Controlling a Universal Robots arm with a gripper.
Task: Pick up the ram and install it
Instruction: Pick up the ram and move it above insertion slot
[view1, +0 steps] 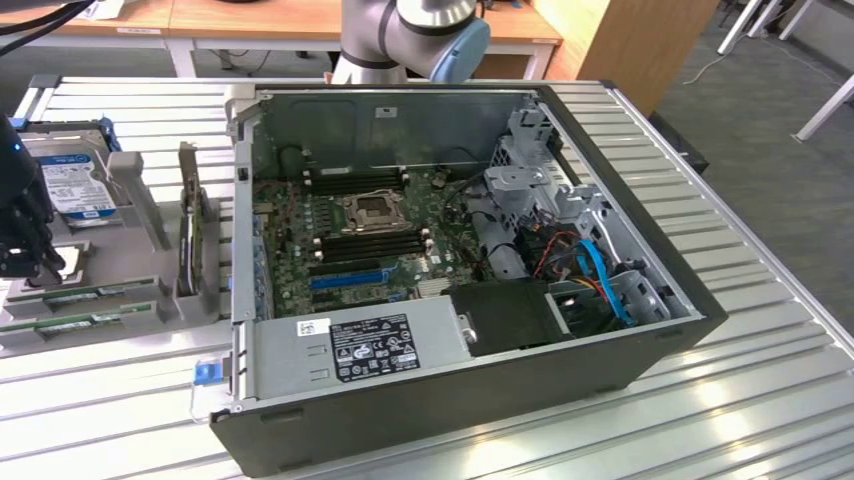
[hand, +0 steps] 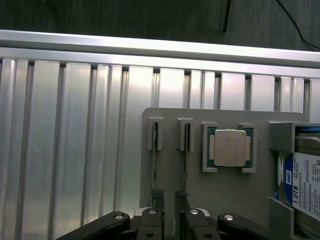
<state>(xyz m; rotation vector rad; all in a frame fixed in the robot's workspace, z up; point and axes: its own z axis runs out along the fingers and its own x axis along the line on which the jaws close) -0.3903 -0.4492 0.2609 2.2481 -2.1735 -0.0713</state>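
Slatted aluminium worktop (view1: 747, 400), on which all items are carried. Item one, across the middle and reaching nearest the front edge: open computer case (view1: 534, 390), laid on its side. A power supply (view1: 360, 345) is housed along its near wall, a motherboard (view1: 347, 235) is seen behind that with a processor socket (view1: 370, 212) at its centre, and blue cables (view1: 607, 285) are bundled toward the exterior view's right. Item two, just beside the case toward the worktop's edge on the exterior view's left: grey holder tray (view1: 150, 300). At the tray's near end a ram stick (view1: 94, 293) and a second ram stick (view1: 60, 322) are stood on edge in parallel slots, side by side and apart; neither is lifted. The gripper (hand: 170, 202) is hung directly over these two sticks, its fingers (hand: 158, 199) partly open with nothing pinched between them; contact with the sticks cannot be told. Farther along the tray, a silver processor chip (hand: 230, 148) is seated in a square recess, an expansion card (view1: 194, 235) is stood upright on the side nearest the case, and a hard drive (hand: 306, 187) with a blue-and-white label is kept at the far end. At the worktop's far edge the robot arm base (view1: 400, 35) is mounted.
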